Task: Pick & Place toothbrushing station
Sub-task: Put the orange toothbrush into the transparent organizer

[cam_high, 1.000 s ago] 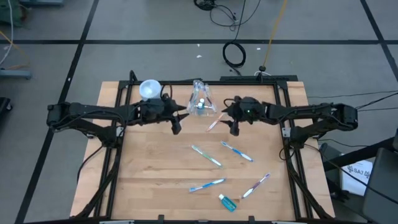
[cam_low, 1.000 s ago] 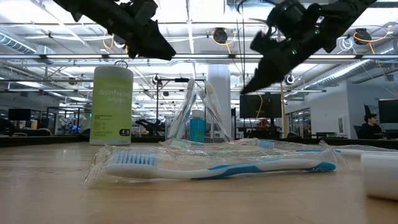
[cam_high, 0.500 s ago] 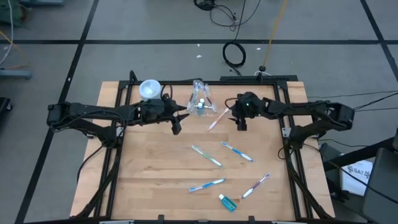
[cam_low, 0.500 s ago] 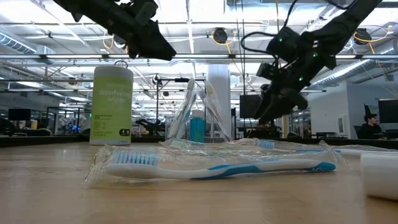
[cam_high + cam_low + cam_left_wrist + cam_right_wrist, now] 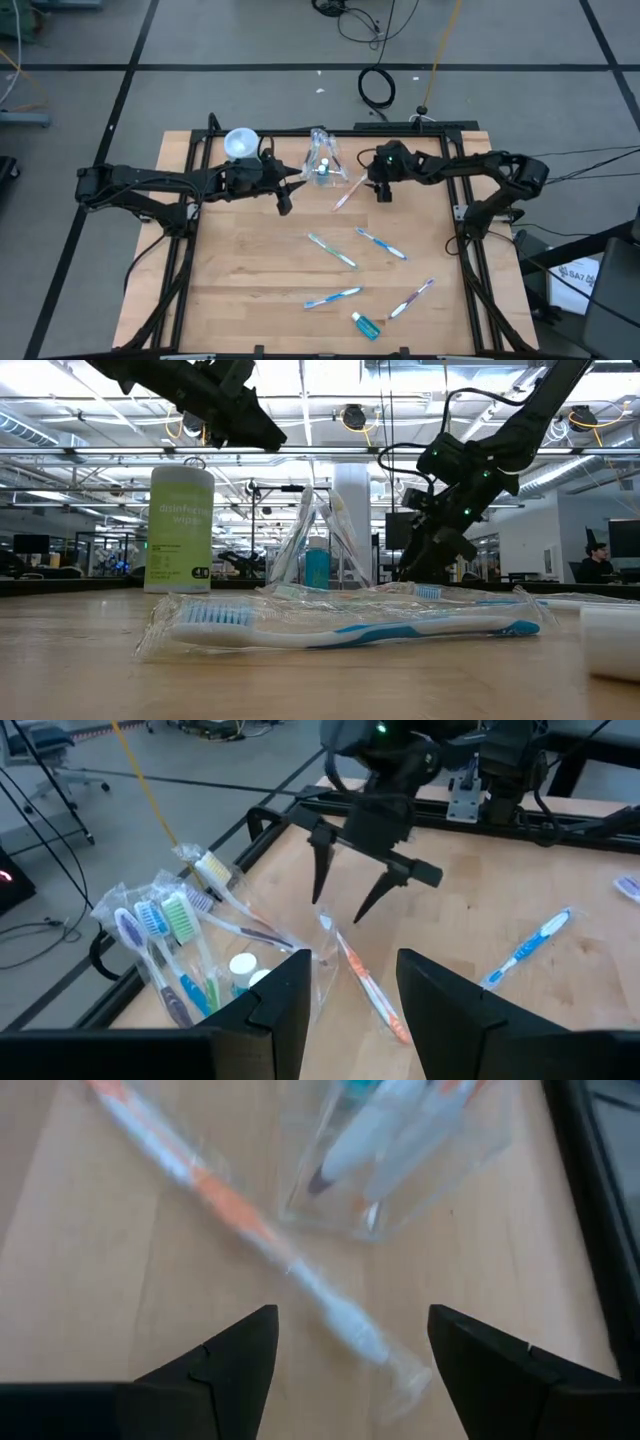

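The pinkish-white toothbrush [image 5: 345, 193] lies slanted on the counter [image 5: 250, 270] just beside the clear plastic cup [image 5: 322, 160], near the counter's far edge. We see the right claw [image 5: 381, 192] poised close above it, fingers spread wide and empty, one to each side of the wrapped brush head in the right wrist view [image 5: 250, 1230]. The left claw [image 5: 284, 203] hangs on the other side of the cup, partly spread and holding nothing.

Outward from there, the cup stands upright and packed with wrapped toothbrushes [image 5: 165, 935] and a white-capped tube [image 5: 243, 966]. The green canister [image 5: 181, 530] sits near the far left corner, apart from the cup. The middle and near half of the counter give us open wood, broken only by four scattered brushes: a green one and a blue one [image 5: 381, 242] [image 5: 331, 250] mid-counter, another blue one [image 5: 332, 297] and a pinkish one [image 5: 411, 298] nearer the front, with a small blue tube [image 5: 366, 325] close to the near edge.

In the low view a wrapped blue toothbrush [image 5: 350, 628] fills the foreground and hides much of the counter behind it; a white cylinder [image 5: 612, 642] is cut off at the right edge. The brush heads inside the cup show through the wrappers in the left wrist view, so we can count them.
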Robot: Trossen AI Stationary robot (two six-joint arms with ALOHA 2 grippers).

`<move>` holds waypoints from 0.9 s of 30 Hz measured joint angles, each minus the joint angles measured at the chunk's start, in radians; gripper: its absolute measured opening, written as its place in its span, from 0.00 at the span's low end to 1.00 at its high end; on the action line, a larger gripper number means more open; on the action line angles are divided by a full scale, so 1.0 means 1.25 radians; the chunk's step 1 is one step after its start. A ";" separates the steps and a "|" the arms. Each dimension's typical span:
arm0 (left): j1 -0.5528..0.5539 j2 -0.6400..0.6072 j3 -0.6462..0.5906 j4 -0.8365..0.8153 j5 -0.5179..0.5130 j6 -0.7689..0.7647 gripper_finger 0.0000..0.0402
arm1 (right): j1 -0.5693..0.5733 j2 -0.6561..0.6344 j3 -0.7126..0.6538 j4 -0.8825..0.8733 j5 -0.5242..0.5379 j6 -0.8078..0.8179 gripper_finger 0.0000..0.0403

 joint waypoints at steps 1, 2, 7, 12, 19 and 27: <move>0.000 0.000 0.000 0.000 0.000 0.003 0.39 | -0.007 0.000 0.005 0.000 -0.016 0.000 0.63; 0.000 0.000 0.000 0.000 0.000 0.007 0.39 | -0.013 -0.001 0.009 -0.001 -0.031 0.001 0.63; 0.000 0.000 0.000 0.005 0.000 0.012 0.39 | -0.036 0.000 0.015 0.003 -0.063 0.018 0.63; 0.000 0.000 0.000 0.023 0.000 0.013 0.39 | -0.050 0.014 0.016 0.001 -0.063 0.030 0.63; 0.000 0.000 0.000 0.033 0.001 0.013 0.39 | -0.051 0.106 0.034 0.006 -0.092 0.061 0.63; 0.000 0.000 0.000 0.042 0.002 0.017 0.39 | -0.052 0.148 0.063 -0.021 -0.084 0.067 0.62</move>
